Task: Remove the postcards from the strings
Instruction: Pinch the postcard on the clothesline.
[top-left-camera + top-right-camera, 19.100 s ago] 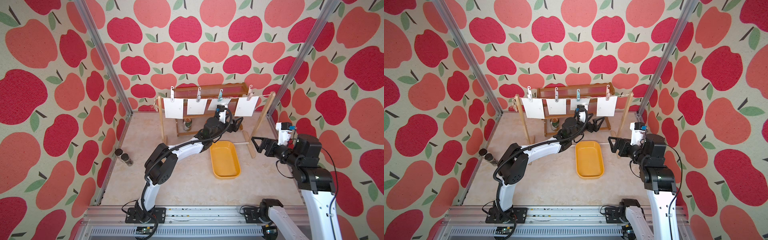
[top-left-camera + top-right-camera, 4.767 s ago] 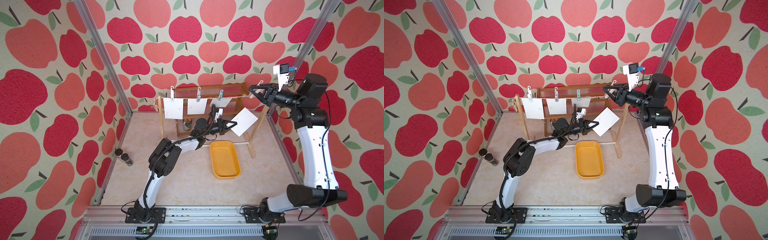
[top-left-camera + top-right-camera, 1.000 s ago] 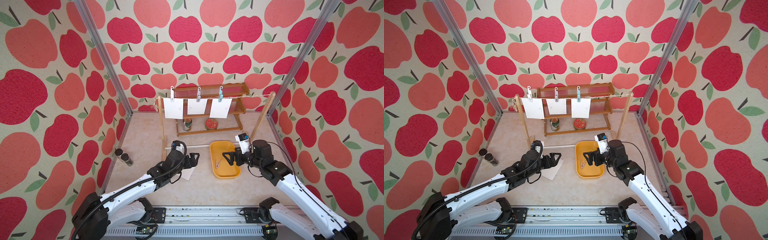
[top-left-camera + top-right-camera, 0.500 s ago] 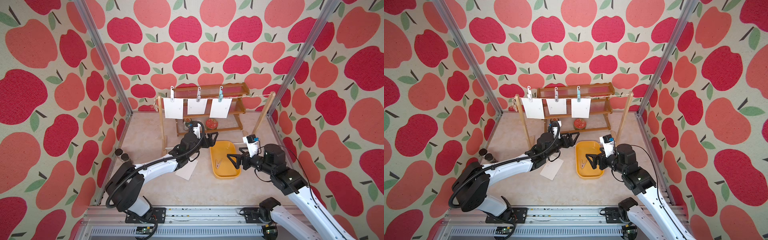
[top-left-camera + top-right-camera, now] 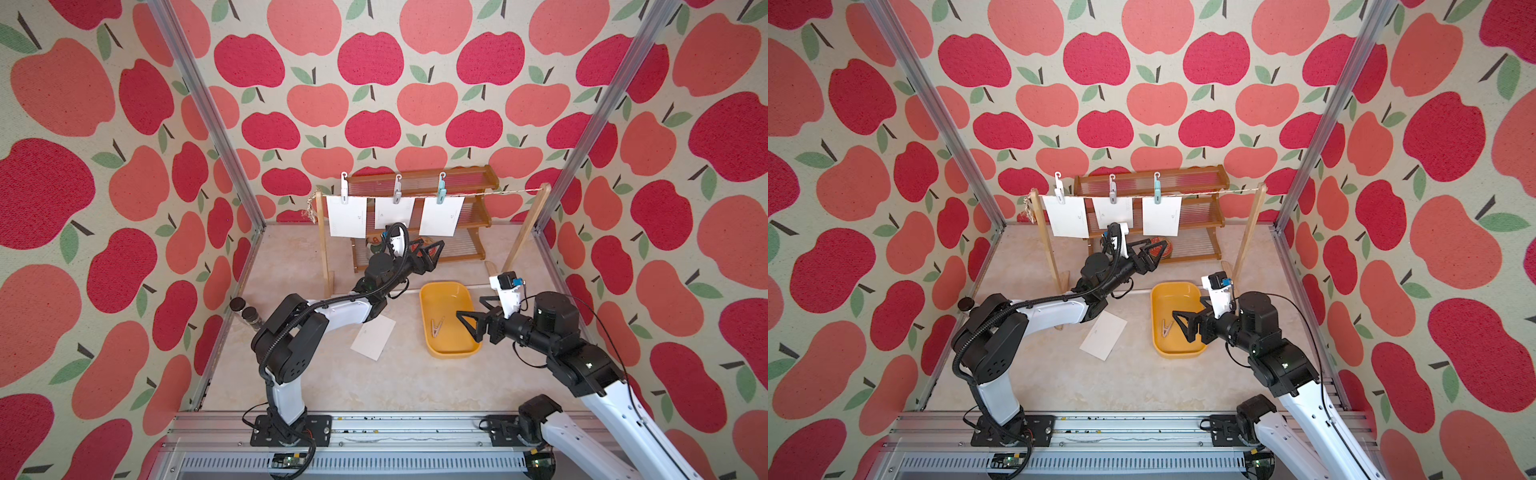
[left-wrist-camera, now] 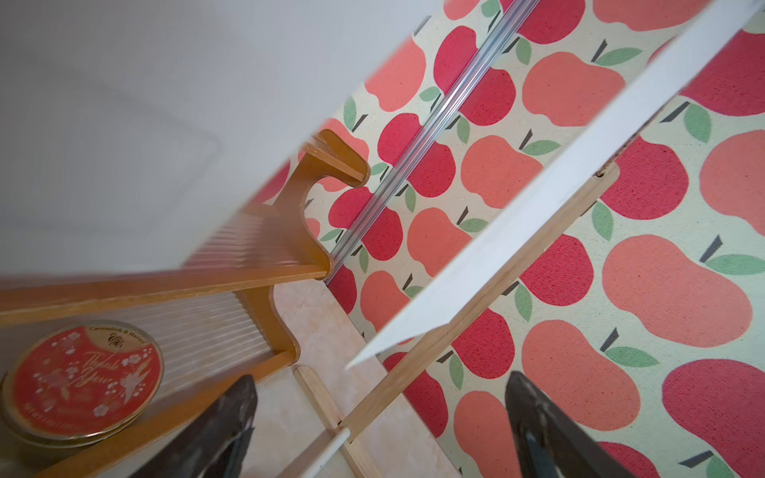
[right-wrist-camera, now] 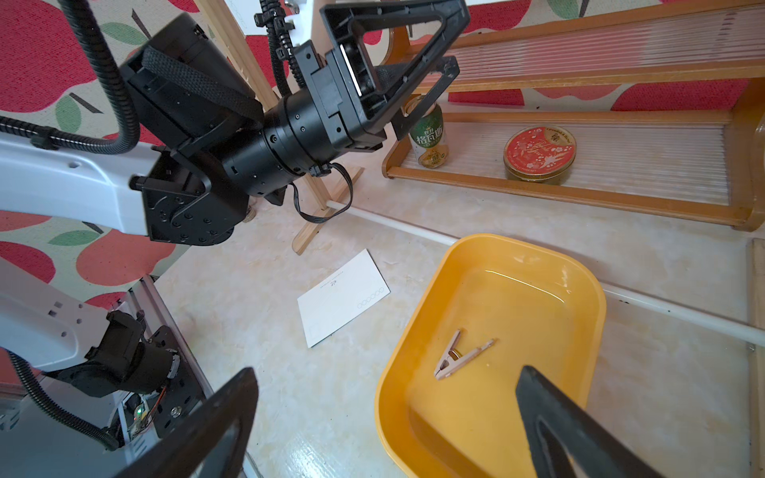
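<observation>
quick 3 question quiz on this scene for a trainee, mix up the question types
1. How many cards hang from the string?
2. True or false: the loose card lies inside the tray.
3. The left tool is: A) shut on a card; B) open, near the hanging cards; C) down in the tray.
Key: 1. three; 2. false, it lies beside the tray; 3. B.
</observation>
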Tool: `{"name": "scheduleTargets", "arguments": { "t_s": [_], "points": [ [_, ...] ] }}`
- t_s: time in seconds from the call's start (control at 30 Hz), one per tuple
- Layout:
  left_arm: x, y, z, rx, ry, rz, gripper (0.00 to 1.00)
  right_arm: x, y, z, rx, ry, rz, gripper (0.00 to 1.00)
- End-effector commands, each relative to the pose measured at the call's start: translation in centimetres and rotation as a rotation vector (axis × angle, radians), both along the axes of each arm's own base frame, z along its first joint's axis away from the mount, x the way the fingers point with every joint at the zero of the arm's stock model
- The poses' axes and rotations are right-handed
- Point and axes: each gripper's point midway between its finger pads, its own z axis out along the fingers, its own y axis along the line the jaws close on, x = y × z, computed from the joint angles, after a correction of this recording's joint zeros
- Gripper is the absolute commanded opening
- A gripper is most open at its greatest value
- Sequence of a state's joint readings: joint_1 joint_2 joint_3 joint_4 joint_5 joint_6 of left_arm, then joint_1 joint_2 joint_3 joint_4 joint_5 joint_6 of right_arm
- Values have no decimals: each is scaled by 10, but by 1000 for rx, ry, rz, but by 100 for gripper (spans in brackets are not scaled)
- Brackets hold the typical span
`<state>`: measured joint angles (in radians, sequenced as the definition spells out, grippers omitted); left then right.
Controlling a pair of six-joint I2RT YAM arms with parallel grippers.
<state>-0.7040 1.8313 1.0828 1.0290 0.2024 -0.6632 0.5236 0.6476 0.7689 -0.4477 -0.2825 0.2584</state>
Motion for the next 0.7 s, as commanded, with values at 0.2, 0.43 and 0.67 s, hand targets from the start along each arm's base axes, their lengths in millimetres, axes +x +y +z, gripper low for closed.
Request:
{"name": "scheduleTargets", "arguments": {
  "t_s": [0.2,0.43,0.67],
  "points": [
    [-10,-4,49,-107,-160,-71,78,-3,3,6,3,-11,26,99],
    [-18,-5,50,-120,-140,-97,53,1,4,-3,-3,7,19,99],
    [-29,-2,53,-129,-123,-118,33,2,5,0,-2,-1,18,99]
  ]
}}
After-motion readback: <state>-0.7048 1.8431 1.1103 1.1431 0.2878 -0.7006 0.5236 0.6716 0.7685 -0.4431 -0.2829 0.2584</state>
